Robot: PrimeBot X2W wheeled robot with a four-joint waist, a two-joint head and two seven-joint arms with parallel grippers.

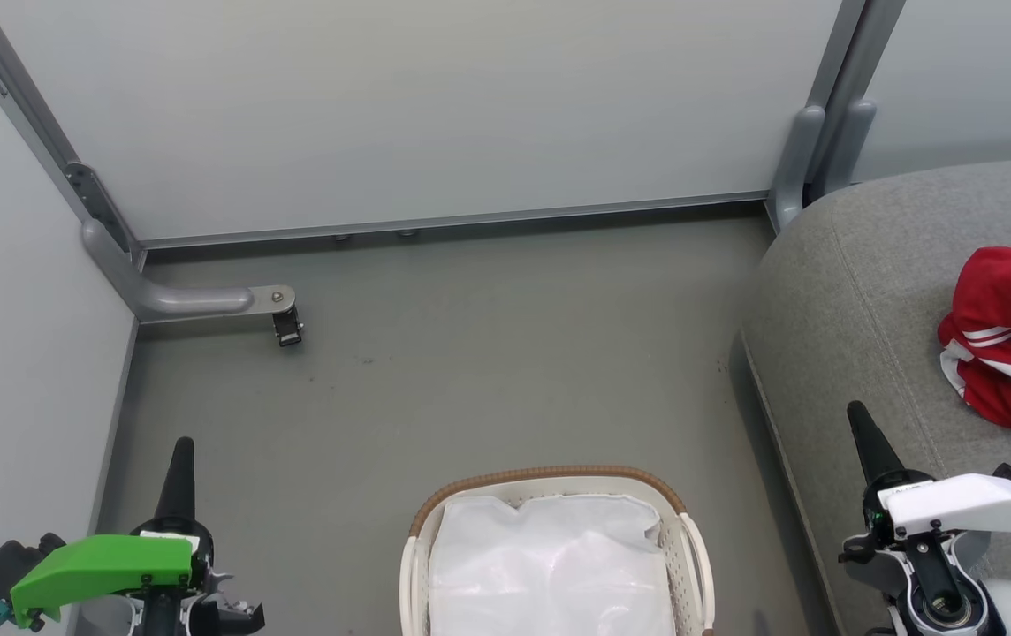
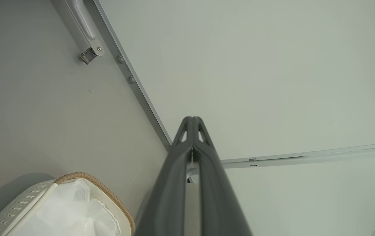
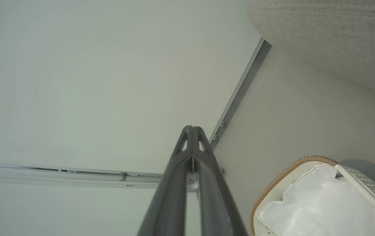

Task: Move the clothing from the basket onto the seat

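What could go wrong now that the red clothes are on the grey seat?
The white sheet covers the inside of the basket, so the robot might grab it by mistake, or miss anything hidden beneath. The right end effector looks close to the seat edge and could bump it when swinging toward the basket.

Site: I see a lab test cell, home-staged | plain partition panels (image 1: 435, 115) on grey metal frames (image 1: 178, 302), bare floor (image 1: 488, 353) | upholstered seat (image 1: 859, 300), laundry basket (image 1: 550, 474)
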